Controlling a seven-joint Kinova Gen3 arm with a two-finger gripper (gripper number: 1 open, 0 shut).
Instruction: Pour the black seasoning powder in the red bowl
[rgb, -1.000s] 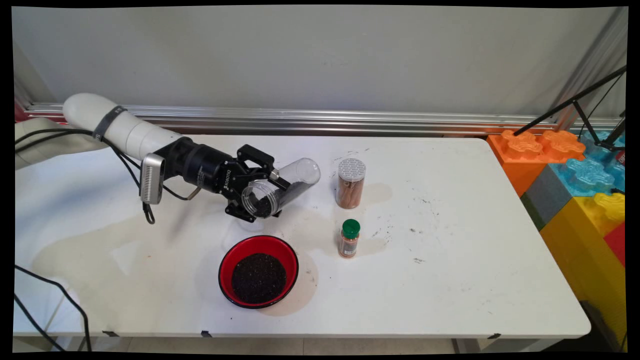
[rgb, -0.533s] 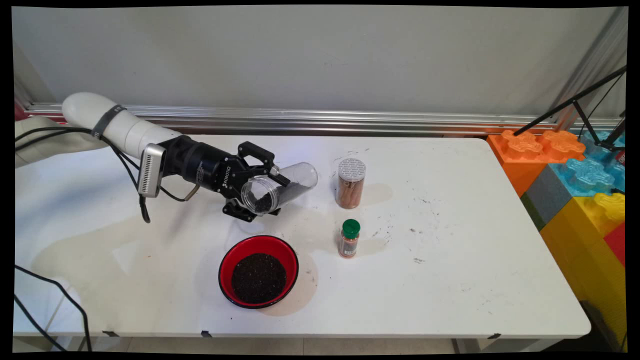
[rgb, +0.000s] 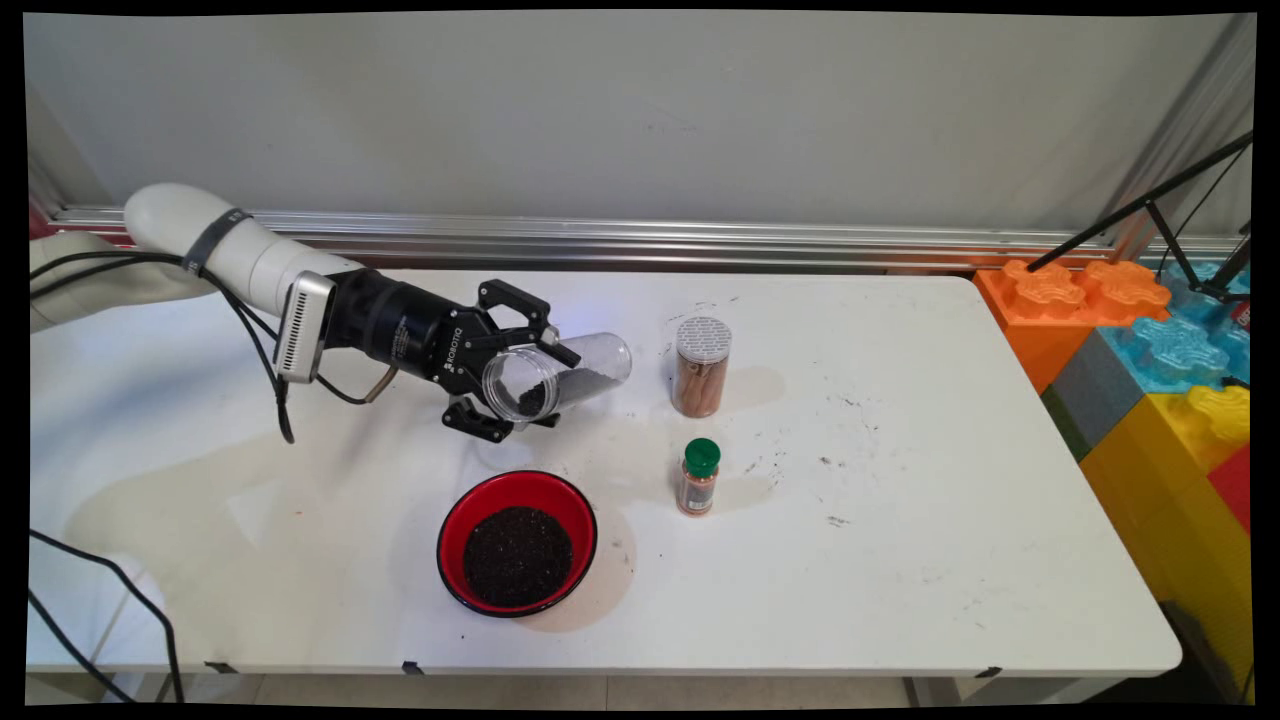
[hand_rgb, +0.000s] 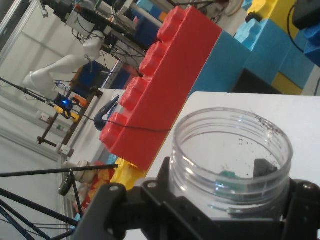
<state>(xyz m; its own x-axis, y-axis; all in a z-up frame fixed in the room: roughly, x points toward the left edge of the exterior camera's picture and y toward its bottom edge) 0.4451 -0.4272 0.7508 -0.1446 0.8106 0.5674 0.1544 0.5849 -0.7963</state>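
1. Here the hand (rgb: 520, 385) is clamped around a clear plastic jar (rgb: 560, 375), one finger on each side of its neck, and holds it lying nearly on its side above the counter (rgb: 900, 520).
2. The jar's open mouth faces the near side of the counter, and its closed end points toward the brown-filled jar (rgb: 700, 367); a little dark granular stuff lies along the lower inside wall.
3. In the hand view the clear plastic jar (hand_rgb: 230, 160) shows its threaded rim sitting between the black fingers (hand_rgb: 150, 200), with dark specks clinging to the inside.
4. A red bowl (rgb: 517, 543) stands on the counter just nearer the camera than the clear plastic jar, below its mouth and apart from it, and holds a heap of dark grains.
5. The brown-filled jar stands upright, with a pale perforated lid, just beside the clear plastic jar's closed end, not touching it.
6. A small bottle (rgb: 699, 477) with a green cap stands upright to the right of the red bowl, nearer the camera than the brown-filled jar.
7. Large toy blocks (rgb: 1150, 350) in orange, blue and yellow are stacked past the counter's right end.
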